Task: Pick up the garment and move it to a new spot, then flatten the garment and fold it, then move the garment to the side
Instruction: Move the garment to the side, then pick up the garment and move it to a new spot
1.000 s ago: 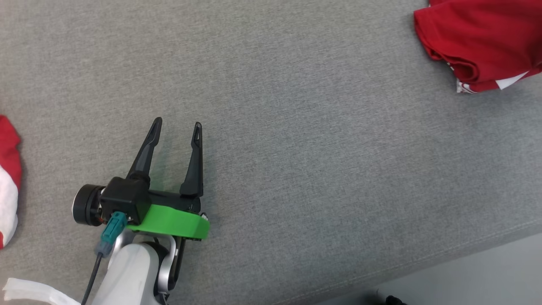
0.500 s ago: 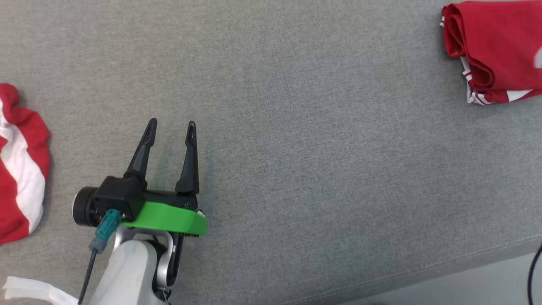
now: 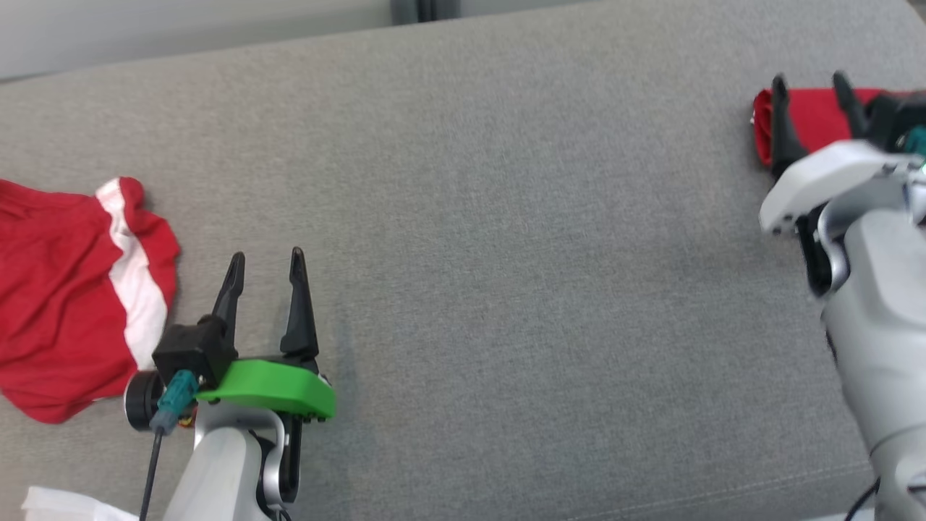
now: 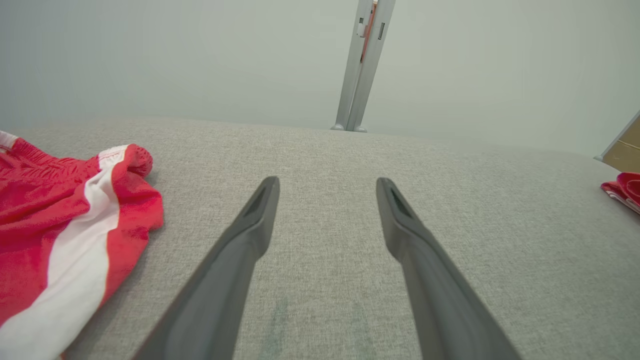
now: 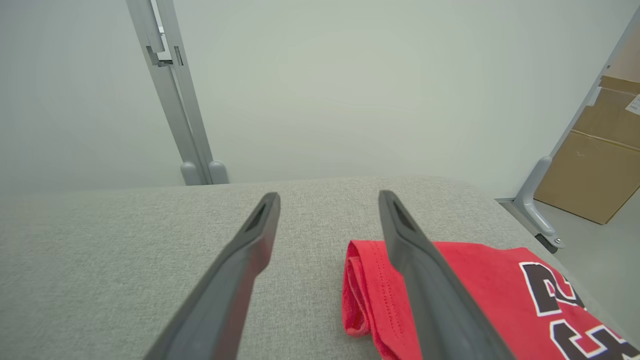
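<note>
Head view: grey cloth-covered table (image 3: 506,253) w/ two red items at opposite ends, well apart.

Folded jersey (image 3: 810,116) sits at 2 o'clock, near the table's far right corner; red, stacked layers w/ rounded fold edge facing 9 o'clock. Right wrist view: jersey (image 5: 475,280) at 4-5 o'clock, black numerals w/ white outline on top; lies flat on the cloth.

Right pincer (image 3: 809,77) also at 2 o'clock, above the jersey's fold edge; released, fingers spread wide. Right wrist view: pincer (image 5: 328,196) w/ its 3 o'clock finger crossing the jersey's edge, other finger over bare cloth; contact vs hover: can't tell.

Left pincer (image 3: 267,252) at 7-8 o'clock, released, fingers apart, pointing to 12 over bare cloth; left wrist view (image 4: 327,182) confirms, table between the fingers.

Shorts (image 3: 65,289) at 9 o'clock, red w/ white side stripe, crumpled, just beside the left pincer's body at its 9 o'clock; contact can't tell. Left wrist view: shorts (image 4: 50,225) at 8-9 o'clock, jersey corner (image 4: 625,192) at 3 o'clock.

Bkgd: metal post (image 5: 175,100) at 11 o'clock against pale wall; cardboard box (image 5: 600,165) at 3 o'clock on the floor.
</note>
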